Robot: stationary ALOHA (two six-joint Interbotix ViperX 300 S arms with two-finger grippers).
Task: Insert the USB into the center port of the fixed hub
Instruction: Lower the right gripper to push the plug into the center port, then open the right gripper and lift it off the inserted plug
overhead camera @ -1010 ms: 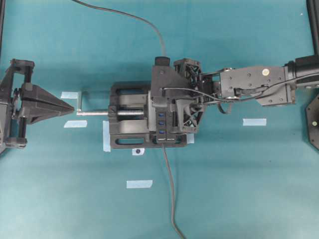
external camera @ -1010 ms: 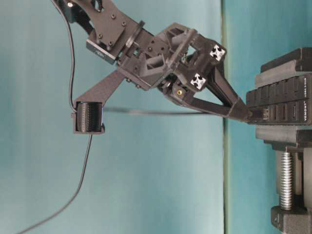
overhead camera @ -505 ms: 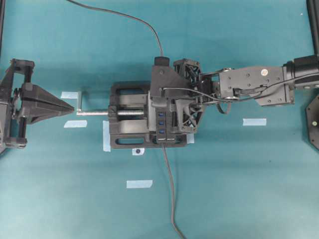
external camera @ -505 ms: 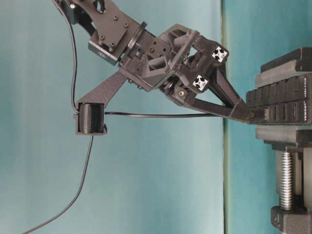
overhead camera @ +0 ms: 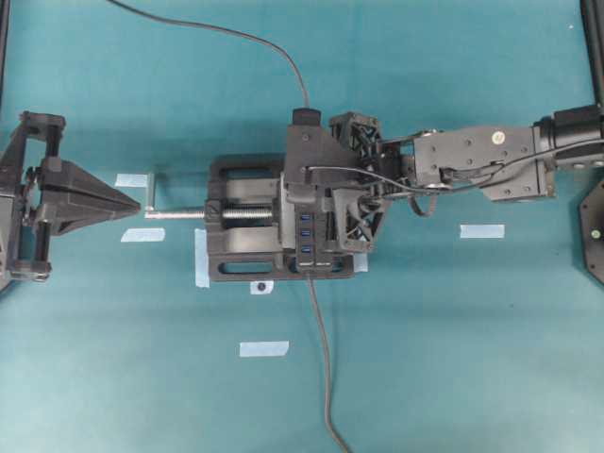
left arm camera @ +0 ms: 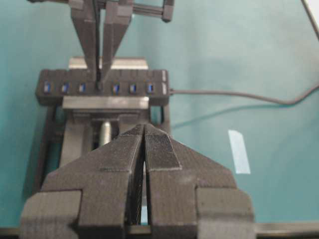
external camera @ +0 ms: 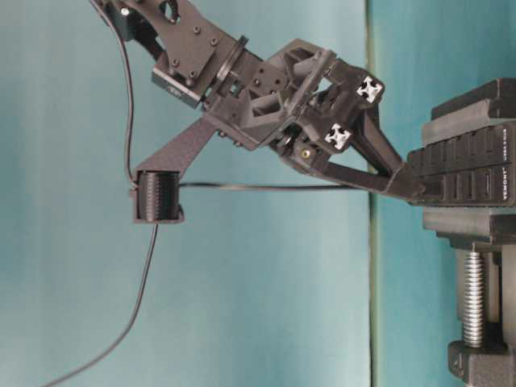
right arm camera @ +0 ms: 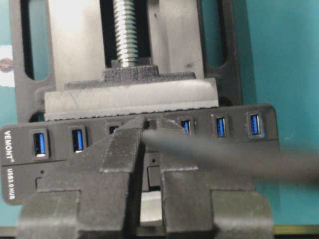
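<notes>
I am pressing the small black USB plug (left arm camera: 99,85), clamped in my right gripper (left arm camera: 99,79), at the blue center port of the long black hub (left arm camera: 102,87) held in the vise (overhead camera: 247,219). Next I am judging a straight, square push. My left gripper (left arm camera: 144,149) is idling, jaws together.

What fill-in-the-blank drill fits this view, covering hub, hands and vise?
1. The hub is clamped in a black ____.
2. The right hand has its tips at the ____ port of the hub's row.
3. The left hand is shut and holds ____.
4. The vise has a silver ____ pointing toward the left hand.

Missing words: vise; center; nothing; screw
</notes>
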